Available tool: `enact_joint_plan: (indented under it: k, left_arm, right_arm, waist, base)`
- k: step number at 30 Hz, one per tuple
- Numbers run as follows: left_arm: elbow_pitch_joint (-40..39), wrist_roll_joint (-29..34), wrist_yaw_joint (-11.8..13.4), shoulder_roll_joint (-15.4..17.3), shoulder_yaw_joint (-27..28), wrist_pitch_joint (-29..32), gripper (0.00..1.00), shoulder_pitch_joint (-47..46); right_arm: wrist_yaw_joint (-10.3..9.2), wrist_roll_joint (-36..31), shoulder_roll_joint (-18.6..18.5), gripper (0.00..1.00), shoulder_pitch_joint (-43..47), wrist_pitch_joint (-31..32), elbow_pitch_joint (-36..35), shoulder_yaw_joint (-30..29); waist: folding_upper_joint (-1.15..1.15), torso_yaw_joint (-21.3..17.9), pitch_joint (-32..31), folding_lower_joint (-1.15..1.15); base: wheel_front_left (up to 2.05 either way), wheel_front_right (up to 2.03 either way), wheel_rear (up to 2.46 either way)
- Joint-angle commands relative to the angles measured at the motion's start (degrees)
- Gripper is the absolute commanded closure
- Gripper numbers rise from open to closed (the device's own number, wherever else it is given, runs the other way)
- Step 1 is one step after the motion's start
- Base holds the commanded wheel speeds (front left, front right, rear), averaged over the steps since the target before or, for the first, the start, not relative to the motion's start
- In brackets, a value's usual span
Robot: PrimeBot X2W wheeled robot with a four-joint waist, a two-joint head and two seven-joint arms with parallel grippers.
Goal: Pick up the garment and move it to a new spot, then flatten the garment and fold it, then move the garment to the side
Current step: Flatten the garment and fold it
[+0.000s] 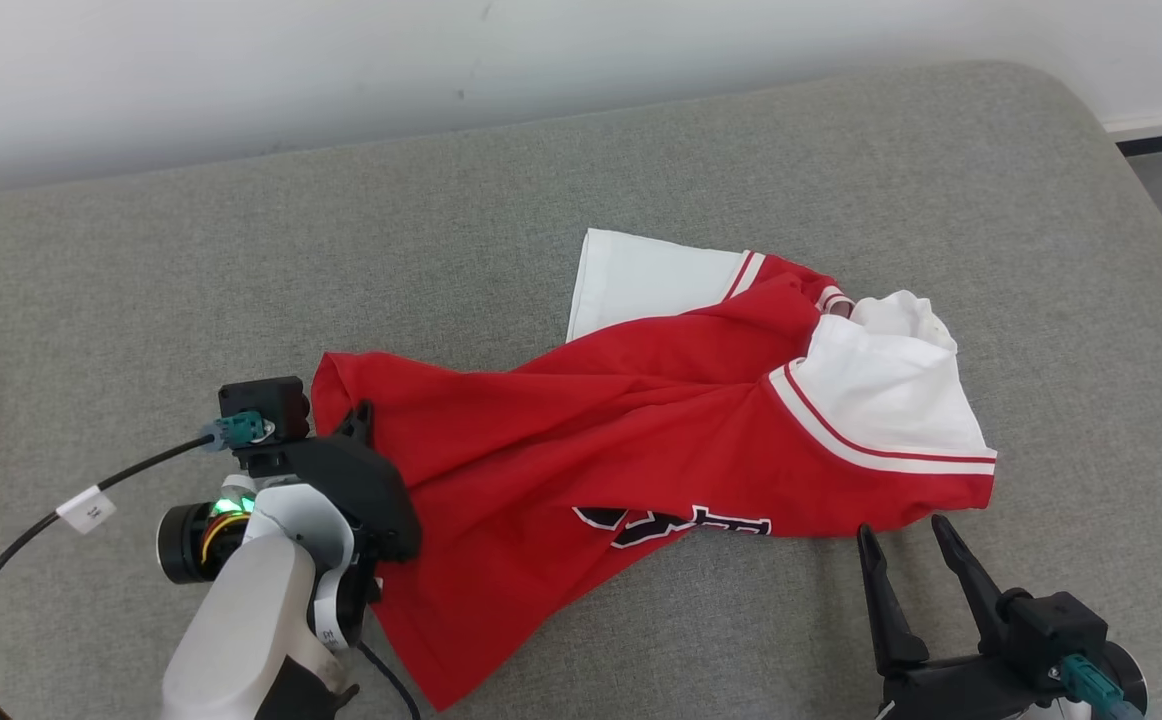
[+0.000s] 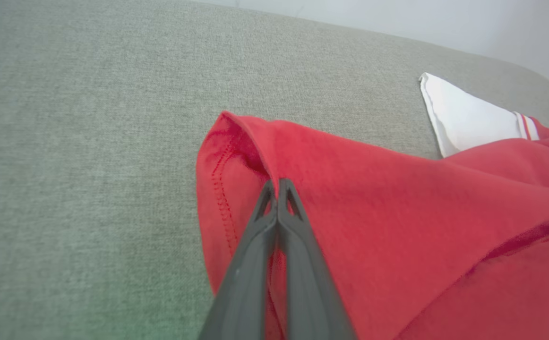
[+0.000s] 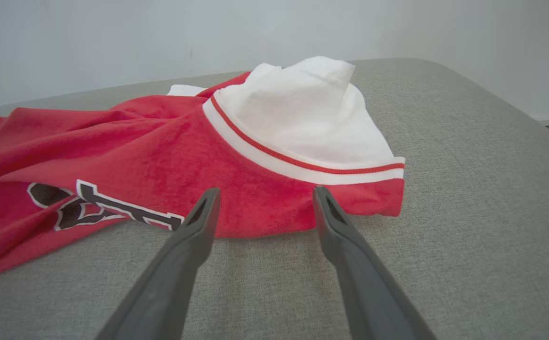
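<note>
With left gripper (image 2: 278,186) clenched on left hem corner of red garment (image 1: 581,440), holding right gripper (image 1: 901,527) released and wide just near of its right, white-sleeved end.

Base: upholstered pad (image 1: 241,250), bearing all items, with the wall (image 1: 341,70) behind its far edge. On it: jersey (image 1: 591,440), crumpled, right of centre, stretched crosswise from the near left to the right. Far sleeve (image 1: 641,280) lies flat on the pad behind the body; right sleeve (image 1: 881,400) sits heaped on top at the right end. Lettering (image 1: 671,525) runs along the near edge, partly folded under. The left gripper (image 2: 278,182) is at the left end, pinched on the hem fold. The right gripper (image 1: 901,527) is before the right end, just short of the cloth. A cable (image 1: 21,545) loops left of the left gripper.
</note>
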Motion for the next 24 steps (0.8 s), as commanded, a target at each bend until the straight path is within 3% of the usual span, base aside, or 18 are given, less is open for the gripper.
enact_joint_plan:
  k: [1,11,24]
  left_arm:
    - [-0.4,-0.3,0.2,0.3,0.0,-0.4,1.00,-0.8]
    - [-1.5,0.2,0.3,2.0,0.5,-4.2,1.00,-4.5]
    - [5.2,5.2,-0.6,6.8,-2.5,-11.0,1.00,-11.7]
  right_arm:
    - [0.05,0.5,0.3,0.00,-0.5,-0.2,0.0,0.1]
    - [0.05,0.8,0.3,0.00,-1.4,-0.3,-0.1,1.1]
    - [0.05,1.8,-1.0,0.00,-3.5,0.1,-0.1,3.8]
  waist:
    - [0.00,0.1,0.1,0.00]
    - [0.00,-0.7,1.7,0.00]
    - [0.00,-4.9,4.7,0.00]
  base:
    - [0.00,0.00,0.00]
    - [0.00,0.00,0.00]
    - [0.00,0.00,0.00]
